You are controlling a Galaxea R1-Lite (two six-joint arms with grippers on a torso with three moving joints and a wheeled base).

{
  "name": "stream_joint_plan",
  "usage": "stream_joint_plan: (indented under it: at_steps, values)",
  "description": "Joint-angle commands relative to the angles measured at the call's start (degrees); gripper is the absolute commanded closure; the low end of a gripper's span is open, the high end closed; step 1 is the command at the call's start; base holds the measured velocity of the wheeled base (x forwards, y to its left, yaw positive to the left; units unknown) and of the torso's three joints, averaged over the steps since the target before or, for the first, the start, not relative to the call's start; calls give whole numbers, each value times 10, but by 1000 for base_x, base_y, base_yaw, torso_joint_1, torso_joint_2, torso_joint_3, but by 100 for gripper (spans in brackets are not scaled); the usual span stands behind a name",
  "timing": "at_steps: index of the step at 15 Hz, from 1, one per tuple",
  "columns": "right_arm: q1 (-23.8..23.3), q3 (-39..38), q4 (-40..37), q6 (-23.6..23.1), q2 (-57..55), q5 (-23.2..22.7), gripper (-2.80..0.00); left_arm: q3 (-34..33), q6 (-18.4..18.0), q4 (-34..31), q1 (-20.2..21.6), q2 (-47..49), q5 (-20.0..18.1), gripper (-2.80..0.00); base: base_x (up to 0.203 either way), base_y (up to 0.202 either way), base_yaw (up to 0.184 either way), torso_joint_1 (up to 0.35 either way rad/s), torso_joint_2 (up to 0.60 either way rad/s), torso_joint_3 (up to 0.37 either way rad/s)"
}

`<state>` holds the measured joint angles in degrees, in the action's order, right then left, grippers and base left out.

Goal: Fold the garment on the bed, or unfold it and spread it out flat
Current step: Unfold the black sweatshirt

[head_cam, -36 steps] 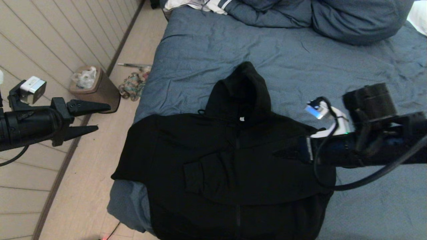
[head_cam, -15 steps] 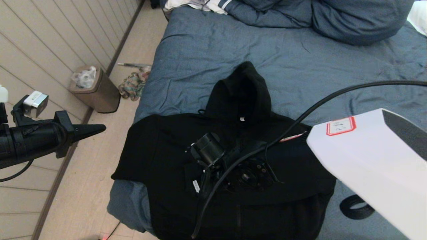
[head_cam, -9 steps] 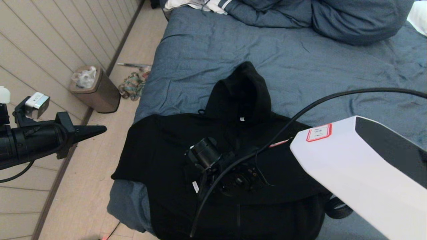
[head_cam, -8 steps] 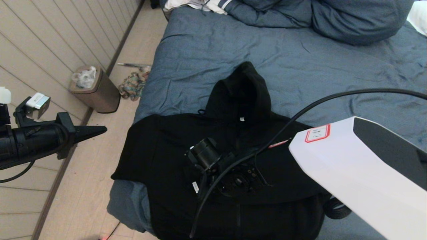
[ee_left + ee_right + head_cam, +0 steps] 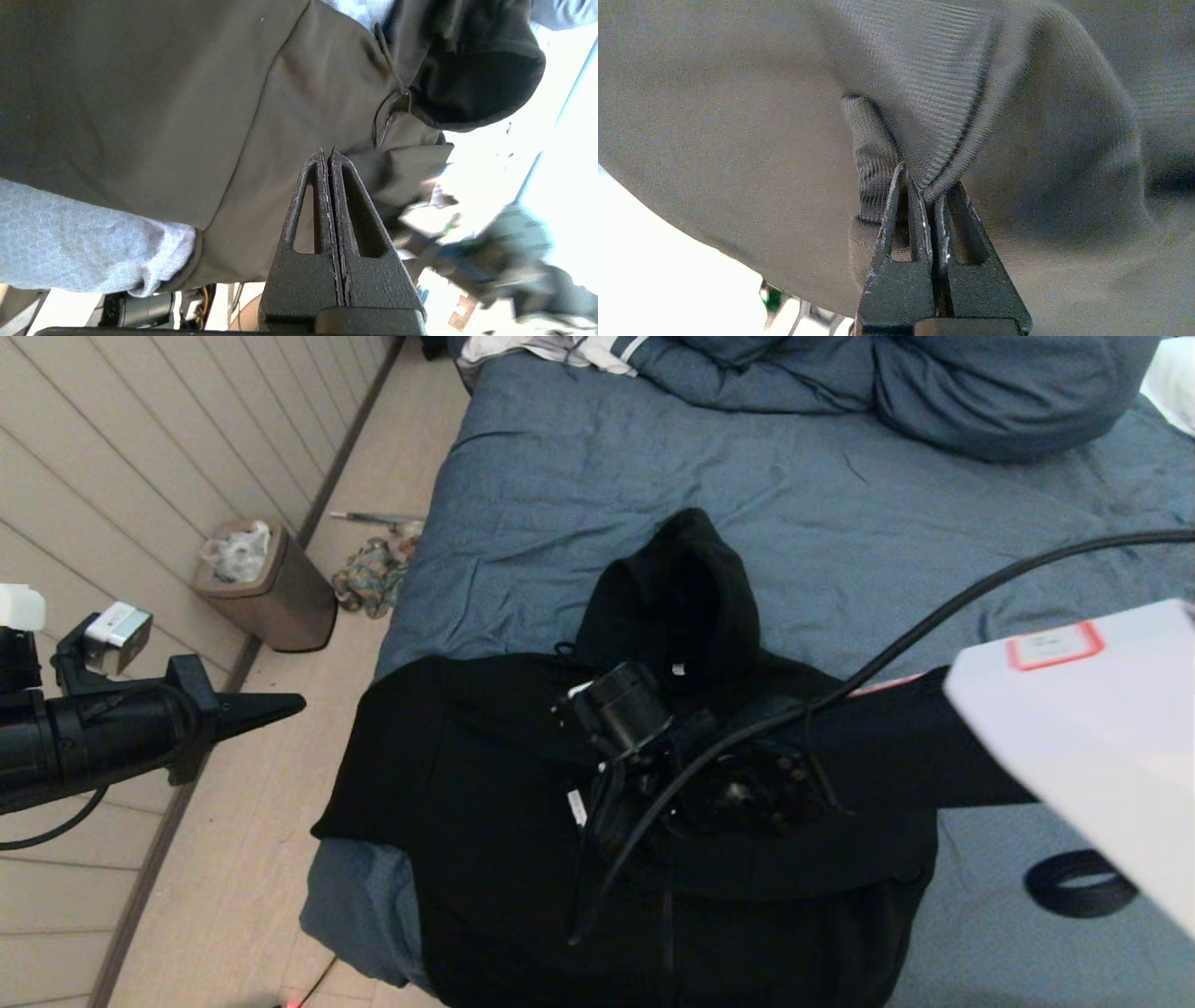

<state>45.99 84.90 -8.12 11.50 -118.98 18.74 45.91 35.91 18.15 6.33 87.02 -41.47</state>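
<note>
The black hooded garment [image 5: 448, 775] lies front up on the near left corner of the bed [image 5: 653, 467], hood pointing away, its left side hanging over the edge. My right gripper [image 5: 607, 835] reaches down onto the chest and is shut on the ribbed sleeve cuff [image 5: 924, 93]; in the right wrist view the right gripper [image 5: 927, 186] has a fold of that ribbing pinched between its fingers. My left gripper [image 5: 294, 703] hovers over the floor left of the bed, shut and empty. The left wrist view shows the left gripper [image 5: 327, 154] pointing at the garment [image 5: 187, 116].
A brown waste bin [image 5: 266, 583] and a multicoloured rag [image 5: 369, 574] are on the floor by the wall. Blue pillows [image 5: 980, 392] and a white striped cloth [image 5: 560, 350] lie at the head of the bed. My right arm's cable [image 5: 934, 616] arcs over the duvet.
My right gripper came down onto the chest, shut its fingers on the sleeve cuff, and has since shifted away and to the right. The left gripper closed and stayed beside the bed.
</note>
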Motion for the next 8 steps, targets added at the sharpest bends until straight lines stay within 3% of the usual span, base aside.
stream_joint_plan:
  at_steps: [1, 3, 6, 8]
  values:
    - [-29, -18, -2, -3, 95, 1, 0, 0, 2, 0, 0, 1, -2, 0, 0, 0, 0, 0, 0, 0]
    - [-109, -52, -3, -19, 175, 1, 0, 0, 3, 0, 0, -4, -9, 0, 0, 0, 0, 0, 0, 0]
    - [-279, -107, -4, -56, 256, -11, 0, -1, 3, -3, 0, -12, -10, 0, 0, 0, 0, 0, 0, 0]
    - [-408, -137, -3, -79, 291, -58, 0, -5, 3, -1, 0, -14, -10, 0, 0, 0, 0, 0, 0, 0]
